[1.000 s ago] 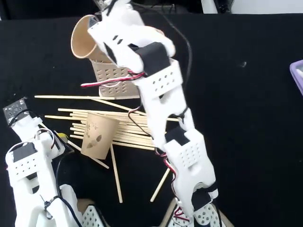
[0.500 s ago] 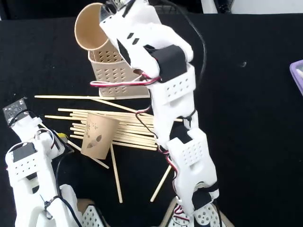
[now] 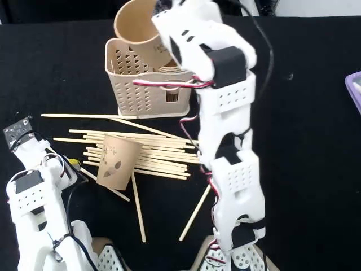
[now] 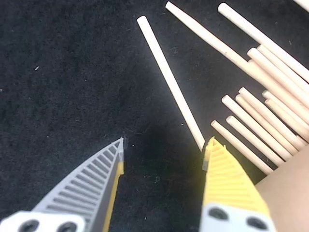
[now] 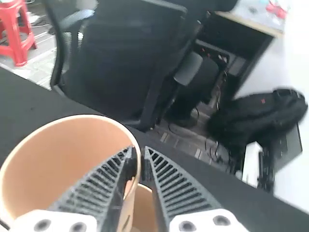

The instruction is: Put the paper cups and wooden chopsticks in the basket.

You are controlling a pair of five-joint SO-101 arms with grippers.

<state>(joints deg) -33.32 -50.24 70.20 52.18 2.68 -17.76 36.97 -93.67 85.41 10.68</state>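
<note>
My right gripper (image 5: 137, 153) is shut on the rim of a tan paper cup (image 5: 63, 159), one finger inside and one outside. In the high view that cup (image 3: 137, 25) hangs tilted over the beige perforated basket (image 3: 135, 90). A second cup (image 5: 145, 209) sits below it inside the basket. A printed paper cup (image 3: 115, 162) lies on a pile of wooden chopsticks (image 3: 152, 149) in front of the basket. My left gripper (image 4: 164, 145) is open, low over the black table, beside several chopstick ends (image 4: 251, 111) and just left of the printed cup.
Loose chopsticks (image 3: 138, 209) lie scattered toward the front of the black table. A purple object (image 3: 355, 84) sits at the right edge. The right arm (image 3: 231, 141) stretches from the front up over the pile's right end.
The right arm has carried the held cup to the right and farther back, from beside the basket's left corner to above the basket. The left arm has not moved.
</note>
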